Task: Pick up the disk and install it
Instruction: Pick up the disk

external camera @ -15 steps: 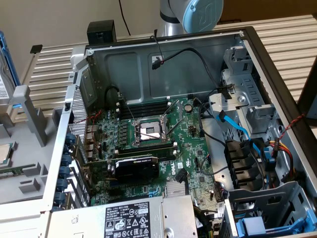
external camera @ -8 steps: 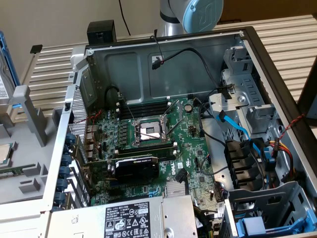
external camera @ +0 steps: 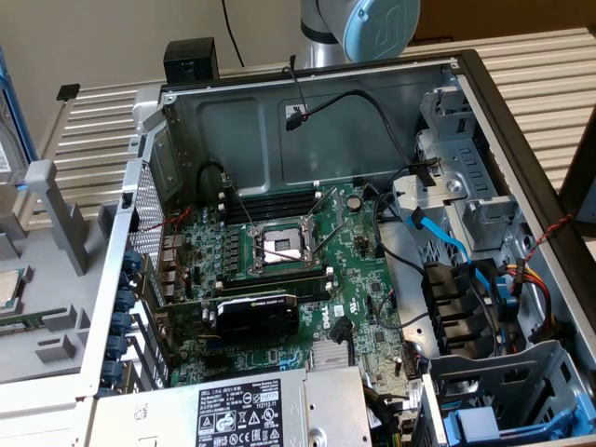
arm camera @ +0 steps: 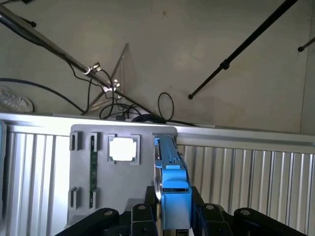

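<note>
The disk (arm camera: pixel 172 172) is seen edge-on in the wrist view, a bright blue rail with a thin silver side. It is held upright in the air above the edge of a grey parts holder (arm camera: pixel 83 196). My gripper (arm camera: pixel 174 216) has a black finger (arm camera: pixel 146 212) close against each side of the disk, shut on it. In the exterior view, a blue-edged silver slab that looks like the disk (external camera: pixel 11 130) is at the far left edge, above the grey holder (external camera: pixel 56 326).
The open computer case (external camera: pixel 521 121) holds a motherboard (external camera: pixel 279 270), a power supply box (external camera: pixel 242 410), metal drive bays (external camera: pixel 466 214) and loose cables (external camera: pixel 447 251). A square processor chip (arm camera: pixel 122 148) and a memory stick (arm camera: pixel 92 169) sit in the holder. The slatted table (arm camera: pixel 246 172) runs around it.
</note>
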Robot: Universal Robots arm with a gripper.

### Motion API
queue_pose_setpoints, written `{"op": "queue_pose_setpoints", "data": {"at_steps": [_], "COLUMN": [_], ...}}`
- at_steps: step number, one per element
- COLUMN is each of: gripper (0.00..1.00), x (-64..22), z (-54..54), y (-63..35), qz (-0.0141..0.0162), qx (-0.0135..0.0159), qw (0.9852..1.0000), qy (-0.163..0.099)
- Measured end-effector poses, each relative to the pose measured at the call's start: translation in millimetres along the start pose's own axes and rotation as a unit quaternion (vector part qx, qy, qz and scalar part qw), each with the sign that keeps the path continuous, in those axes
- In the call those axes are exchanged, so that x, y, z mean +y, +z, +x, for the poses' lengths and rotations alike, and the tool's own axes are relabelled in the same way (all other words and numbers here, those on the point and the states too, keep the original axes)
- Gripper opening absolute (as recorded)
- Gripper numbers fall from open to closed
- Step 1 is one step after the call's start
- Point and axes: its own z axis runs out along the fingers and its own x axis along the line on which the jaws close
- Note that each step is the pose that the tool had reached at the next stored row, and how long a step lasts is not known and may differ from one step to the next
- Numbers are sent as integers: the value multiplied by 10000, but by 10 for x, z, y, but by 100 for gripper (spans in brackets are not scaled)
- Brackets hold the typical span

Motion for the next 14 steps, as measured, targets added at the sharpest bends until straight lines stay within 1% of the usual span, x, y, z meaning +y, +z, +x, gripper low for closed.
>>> {"op": "queue_pose_setpoints", "data": {"at_steps": [4,10,14], "gripper": [37,37,37], "x": [-62,-187,-256], "z": [-8,-21,-30], "y": [-136,-314,-422], "qz": [0,0,1], "qx": [0,0,0], "qw": [10000,10000,10000], "qy": [0,0,0]}}
